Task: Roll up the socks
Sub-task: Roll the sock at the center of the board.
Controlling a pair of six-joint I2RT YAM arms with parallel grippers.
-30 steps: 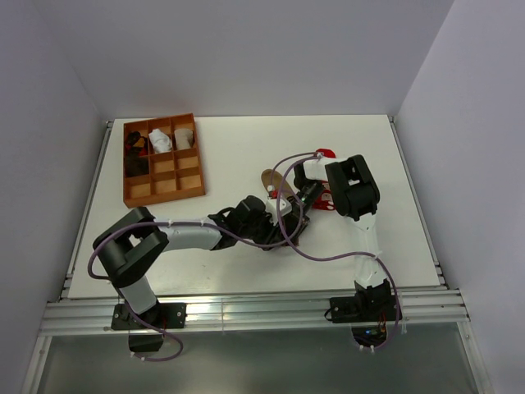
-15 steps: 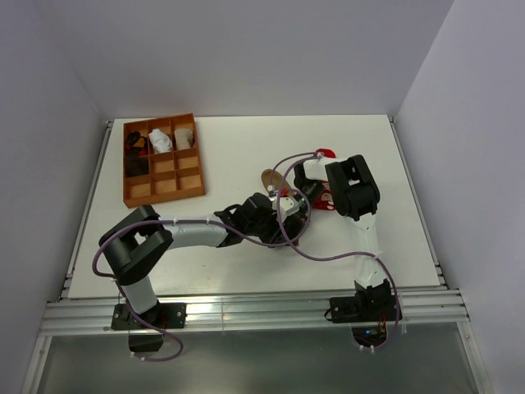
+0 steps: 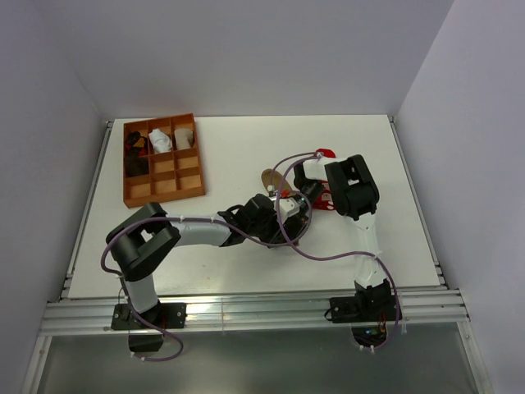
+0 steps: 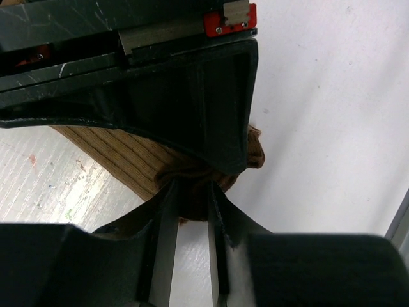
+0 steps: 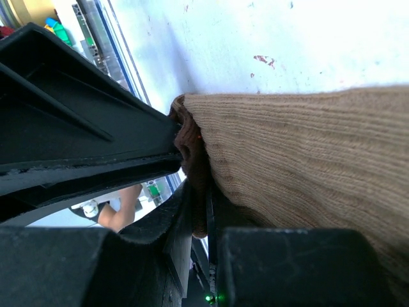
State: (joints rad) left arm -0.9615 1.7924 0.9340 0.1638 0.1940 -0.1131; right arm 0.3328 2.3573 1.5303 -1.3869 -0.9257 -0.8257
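The left arm [image 3: 193,232] stretches low from the lower left to the frame's centre. There the left gripper [image 4: 193,188] has its fingers drawn in on a bunched fold of the dark brown sock [image 4: 254,152]. The right arm [image 3: 354,187] rises from the lower right and bends over. The right gripper [image 5: 199,217] is clamped tight on the same fold from the opposite side. The tan sock [image 5: 307,160] lies flat on the white table [image 3: 230,139], touching that fold. The red sock [image 3: 325,153] shows partly behind the right arm. A wooden tray [image 3: 162,195] sits at upper left.
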